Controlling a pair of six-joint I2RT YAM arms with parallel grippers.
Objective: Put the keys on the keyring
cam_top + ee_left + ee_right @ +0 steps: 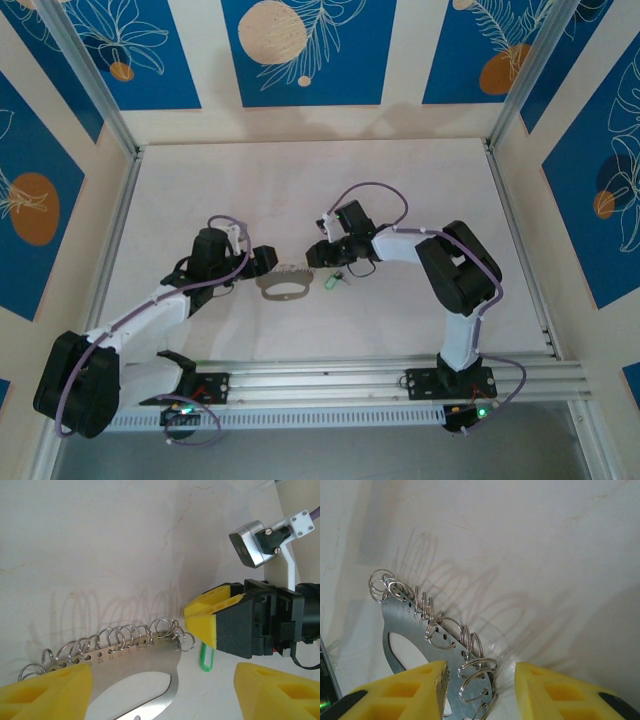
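Note:
The keyring [283,288] is a flat grey metal oval lying on the table, with a row of small silvery split rings [120,637] along its far edge. The green-headed key [333,282] lies flat just right of it and appears as a thin green loop [206,659] in the left wrist view. My left gripper [268,262] is open, its yellow fingers [45,690] on either side of the plate's left end. My right gripper [318,256] is open at the plate's right end, with the end rings [477,677] between its yellow fingers [420,690]. Neither gripper holds anything.
The pale table [300,190] is bare around the two grippers. A metal rail [330,380] runs along the near edge, and aluminium posts and patterned walls enclose the back and sides. The right gripper's yellow finger [205,615] stands close above the key.

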